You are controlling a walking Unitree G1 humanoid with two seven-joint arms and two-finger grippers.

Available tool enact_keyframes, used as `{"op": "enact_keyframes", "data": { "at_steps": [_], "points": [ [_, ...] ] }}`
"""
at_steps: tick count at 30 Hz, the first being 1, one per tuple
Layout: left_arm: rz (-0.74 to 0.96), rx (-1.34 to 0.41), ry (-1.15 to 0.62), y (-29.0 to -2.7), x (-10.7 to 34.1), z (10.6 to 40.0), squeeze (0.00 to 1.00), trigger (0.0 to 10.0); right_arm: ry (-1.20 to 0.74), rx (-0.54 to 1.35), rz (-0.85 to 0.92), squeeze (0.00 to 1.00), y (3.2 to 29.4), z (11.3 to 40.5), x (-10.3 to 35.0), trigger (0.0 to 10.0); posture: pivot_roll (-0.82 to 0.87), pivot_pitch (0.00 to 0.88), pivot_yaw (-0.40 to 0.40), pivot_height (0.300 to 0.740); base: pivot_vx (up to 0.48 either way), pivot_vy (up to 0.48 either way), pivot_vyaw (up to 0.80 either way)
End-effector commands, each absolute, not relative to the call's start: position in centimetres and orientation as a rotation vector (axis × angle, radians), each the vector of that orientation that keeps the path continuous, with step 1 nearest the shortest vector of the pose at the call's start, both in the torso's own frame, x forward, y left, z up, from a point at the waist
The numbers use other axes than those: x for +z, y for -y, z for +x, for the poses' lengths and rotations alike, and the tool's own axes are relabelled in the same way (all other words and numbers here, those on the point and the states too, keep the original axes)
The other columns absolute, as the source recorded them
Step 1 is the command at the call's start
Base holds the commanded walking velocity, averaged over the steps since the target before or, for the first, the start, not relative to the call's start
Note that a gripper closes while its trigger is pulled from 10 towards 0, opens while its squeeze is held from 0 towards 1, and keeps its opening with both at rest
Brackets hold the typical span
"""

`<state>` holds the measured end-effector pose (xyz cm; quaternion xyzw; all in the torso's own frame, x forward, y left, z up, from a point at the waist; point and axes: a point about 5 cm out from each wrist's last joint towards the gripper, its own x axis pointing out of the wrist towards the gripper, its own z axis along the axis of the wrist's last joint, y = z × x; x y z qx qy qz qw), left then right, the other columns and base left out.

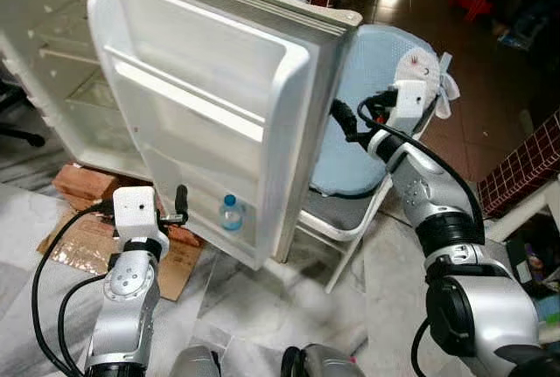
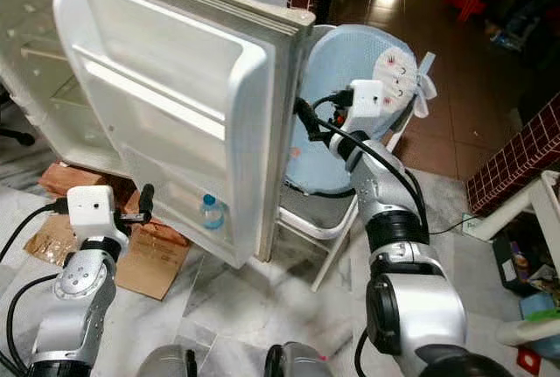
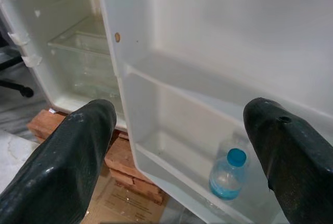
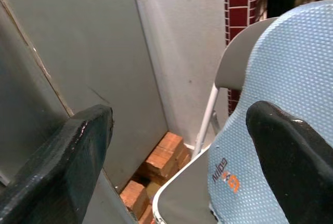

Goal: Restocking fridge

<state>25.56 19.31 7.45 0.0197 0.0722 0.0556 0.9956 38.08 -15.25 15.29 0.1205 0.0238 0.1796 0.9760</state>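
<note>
Left gripper (image 3: 177, 146): held open, empty, at lower left.
Right gripper (image 4: 182, 156): open, empty.
Bottle (image 1: 231, 212): already placed in door shelf (image 1: 249, 235).
Remaining: probably more stock; fridge interior (image 3: 78, 52) seems bare.

bottle (image 1: 230, 212) in door's (image 1: 210, 106) bottom shelf; chair (image 1: 367, 132) apparently just behind door.

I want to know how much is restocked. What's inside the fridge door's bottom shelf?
One water bottle with a blue cap stands in the door's bottom shelf. The shelf's front lip does not hide the bottle's base.
</note>
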Motion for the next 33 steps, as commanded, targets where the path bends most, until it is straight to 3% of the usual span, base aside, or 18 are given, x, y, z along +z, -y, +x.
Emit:
{"op": "enact_keyframes", "data": {
  "at_steps": [1, 25, 33],
  "points": [
    [0.041, 0.110, -0.147, -19.3, 7.6, 25.5, 0.00, 10.0, 0.056, 0.451, 0.246, 0.00, 13.0, 38.4, 18.1, 10.0, 0.07, 0.077, -0.066, 0.740, 0.000, 0.371, 0.00],
    [0.048, 0.104, -0.163, -19.1, 7.5, 25.8, 0.00, 10.0, 0.069, 0.410, 0.335, 0.00, 11.5, 38.2, 18.4, 10.0, 0.07, 0.075, -0.064, 0.740, 0.000, 0.471, 0.00],
    [0.050, 0.104, -0.166, -19.0, 7.4, 25.9, 0.00, 10.0, 0.082, 0.397, 0.380, 0.00, 9.8, 38.2, 19.0, 10.0, 0.07, 0.074, -0.064, 0.740, 0.000, 0.480, 0.00]
  ]
}}
